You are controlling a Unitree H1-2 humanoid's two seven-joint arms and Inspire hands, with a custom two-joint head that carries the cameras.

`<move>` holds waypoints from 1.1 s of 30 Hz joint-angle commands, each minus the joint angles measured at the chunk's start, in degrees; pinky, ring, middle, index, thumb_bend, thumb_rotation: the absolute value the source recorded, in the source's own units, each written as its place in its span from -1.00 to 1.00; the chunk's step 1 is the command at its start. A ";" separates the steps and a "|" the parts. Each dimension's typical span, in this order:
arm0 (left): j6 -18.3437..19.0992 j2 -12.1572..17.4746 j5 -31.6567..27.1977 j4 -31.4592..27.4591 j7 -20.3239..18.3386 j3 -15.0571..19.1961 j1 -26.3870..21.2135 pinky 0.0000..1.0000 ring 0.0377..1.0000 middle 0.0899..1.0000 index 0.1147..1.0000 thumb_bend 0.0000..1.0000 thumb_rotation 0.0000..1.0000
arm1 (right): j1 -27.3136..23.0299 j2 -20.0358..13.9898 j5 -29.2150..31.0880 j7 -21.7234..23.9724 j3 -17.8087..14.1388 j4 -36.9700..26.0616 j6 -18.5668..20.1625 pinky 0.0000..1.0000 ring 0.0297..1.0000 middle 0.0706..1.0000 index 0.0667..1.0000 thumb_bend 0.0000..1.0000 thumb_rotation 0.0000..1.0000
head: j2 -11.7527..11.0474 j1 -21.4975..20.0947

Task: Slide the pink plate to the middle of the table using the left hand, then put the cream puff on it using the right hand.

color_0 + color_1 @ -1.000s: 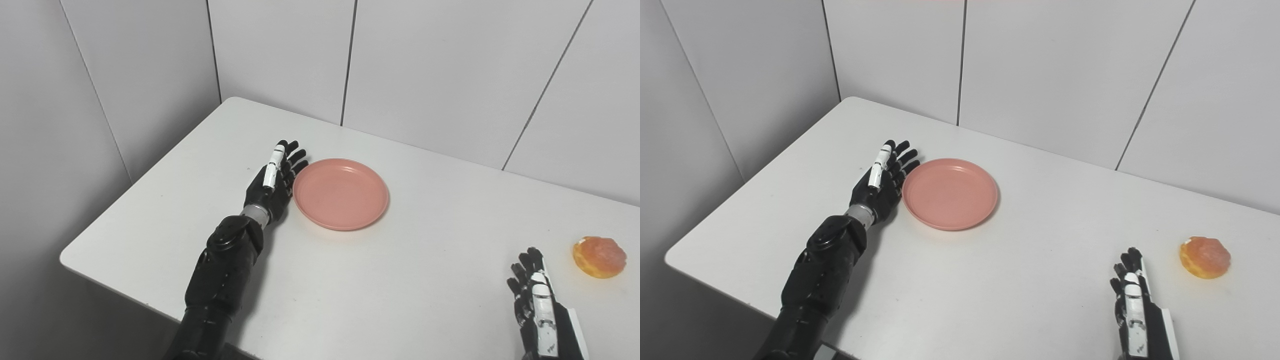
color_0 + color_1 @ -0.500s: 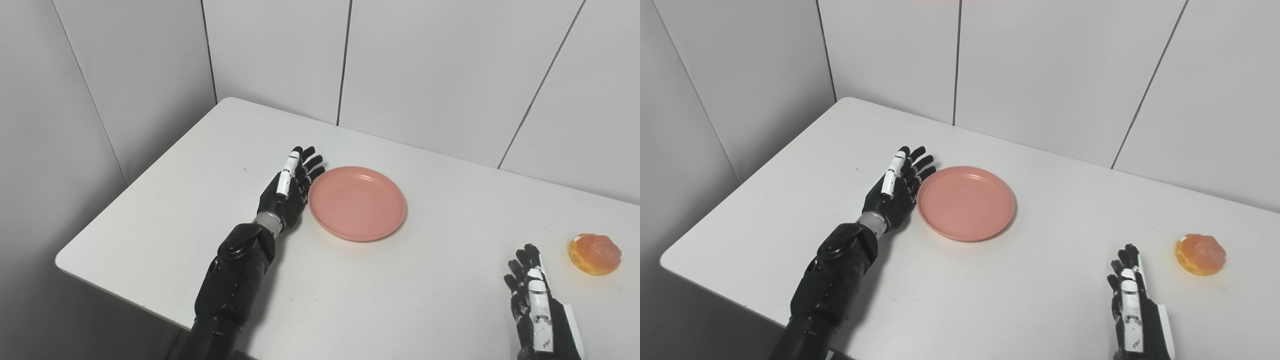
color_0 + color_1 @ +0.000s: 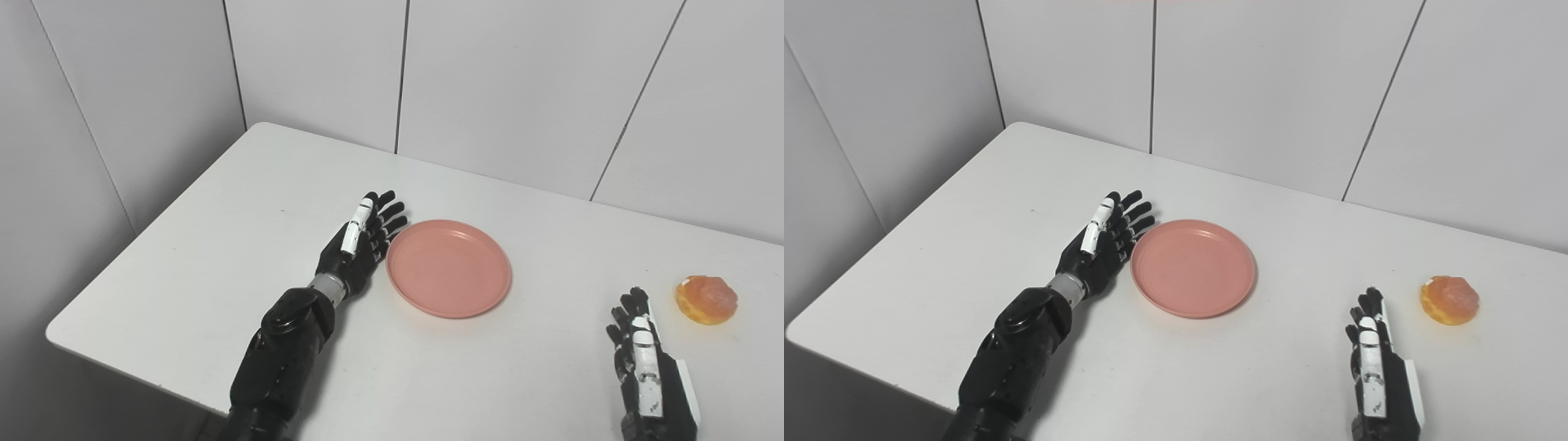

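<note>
The round pink plate (image 3: 449,267) lies flat and empty near the middle of the white table (image 3: 202,245). My left hand (image 3: 361,242) stands on edge at the plate's left rim, open with fingers straight, its palm side against the rim. An orange-glazed cream puff (image 3: 706,299) rests on the table at the far right. Open and holding nothing, my right hand (image 3: 643,361) sits near the front edge, a little left of and nearer than the puff.
Grey panelled walls close in the table at the back and on the left. The table's left front corner (image 3: 52,324) and front edge lie close to my left forearm (image 3: 282,349).
The plate and my left hand have moved right across the table together. The camera has also shifted, so the whole scene sits differently. My right hand holds about the same place.
</note>
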 commanded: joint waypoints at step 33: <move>6.29 -4.25 0.35 -13.26 -1.16 -6.22 8.11 0.88 0.87 0.87 0.84 -0.18 1.00 | -2.60 3.76 -6.47 -3.28 2.37 -2.05 1.29 0.94 0.96 0.99 0.99 -0.57 1.00 | 3.53 -13.61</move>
